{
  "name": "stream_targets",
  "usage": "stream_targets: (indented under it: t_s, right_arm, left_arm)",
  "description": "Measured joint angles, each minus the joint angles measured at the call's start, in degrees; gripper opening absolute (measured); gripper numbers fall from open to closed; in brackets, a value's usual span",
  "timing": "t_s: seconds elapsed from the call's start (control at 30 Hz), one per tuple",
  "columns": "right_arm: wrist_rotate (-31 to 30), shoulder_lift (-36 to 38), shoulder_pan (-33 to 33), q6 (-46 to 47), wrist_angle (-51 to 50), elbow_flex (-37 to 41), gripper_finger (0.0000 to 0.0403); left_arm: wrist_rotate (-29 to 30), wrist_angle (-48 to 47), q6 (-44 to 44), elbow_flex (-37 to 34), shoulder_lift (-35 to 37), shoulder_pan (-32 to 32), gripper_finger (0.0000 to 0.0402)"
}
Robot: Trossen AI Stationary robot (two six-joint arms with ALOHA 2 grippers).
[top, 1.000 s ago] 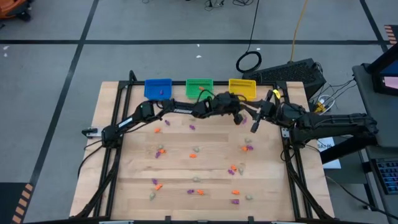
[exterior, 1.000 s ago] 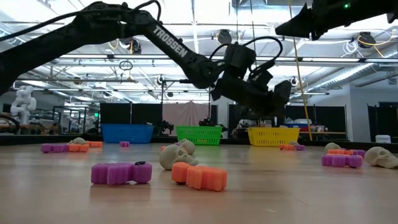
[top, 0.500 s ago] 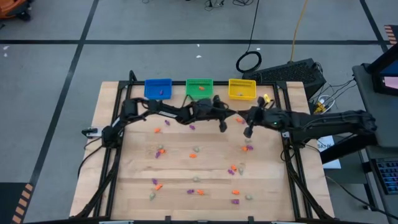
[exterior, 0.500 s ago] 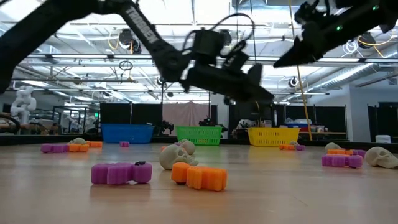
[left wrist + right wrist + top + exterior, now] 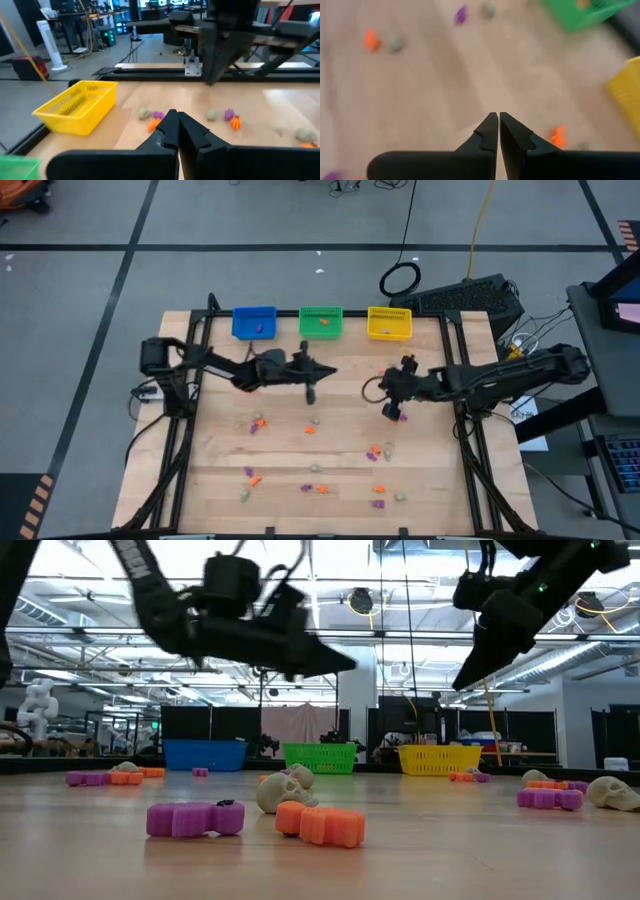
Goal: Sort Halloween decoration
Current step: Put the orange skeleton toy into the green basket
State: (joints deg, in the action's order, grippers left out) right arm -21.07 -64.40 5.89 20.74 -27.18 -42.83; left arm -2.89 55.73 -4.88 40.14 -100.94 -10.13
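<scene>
The Halloween decoration trinkets (image 5: 315,421), purple, orange and pale, lie scattered flat over the wooden table; in the low view a purple piece and an orange piece (image 5: 322,824) lie nearest. My left gripper (image 5: 312,392) hangs shut above the table's middle, in the air (image 5: 335,662). Its fingers (image 5: 171,129) are closed on nothing. My right gripper (image 5: 388,412) is shut too (image 5: 498,120) and hovers (image 5: 463,682) beside a purple and orange cluster (image 5: 400,418), above it.
Blue bin (image 5: 254,322), green bin (image 5: 321,321) and yellow bin (image 5: 389,322) stand in a row at the far edge, each with one piece inside. A black rail frame (image 5: 190,370) runs along the table's sides. More trinkets (image 5: 378,496) lie near the near edge.
My left gripper has drawn back from beside the yellow bin toward the table's left and near side, its arm folding back. My right gripper has moved toward the table's left and near edge and tipped downward, toward the purple and orange cluster.
</scene>
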Motion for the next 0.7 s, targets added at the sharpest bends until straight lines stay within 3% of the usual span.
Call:
stream_targets:
  t_s: [0.23, 0.47, 0.7]
  right_arm:
    - [5.5, -9.4, 5.8, 13.5, -9.7, -6.8, 0.0015]
    - [12.5, -16.0, 12.0, 29.9, -10.8, -7.5, 0.0054]
    - [13.7, -21.4, 16.9, 40.2, -5.7, -7.5, 0.0103]
  left_arm:
    - [0.4, 9.4, 0.1, -11.2, 3.9, 0.2, 0.0000]
    - [0.3, 15.0, 1.2, -18.5, 6.1, 0.2, 0.0000]
    - [0.0, 21.4, 1.5, -25.5, 7.2, 0.0, 0.0000]
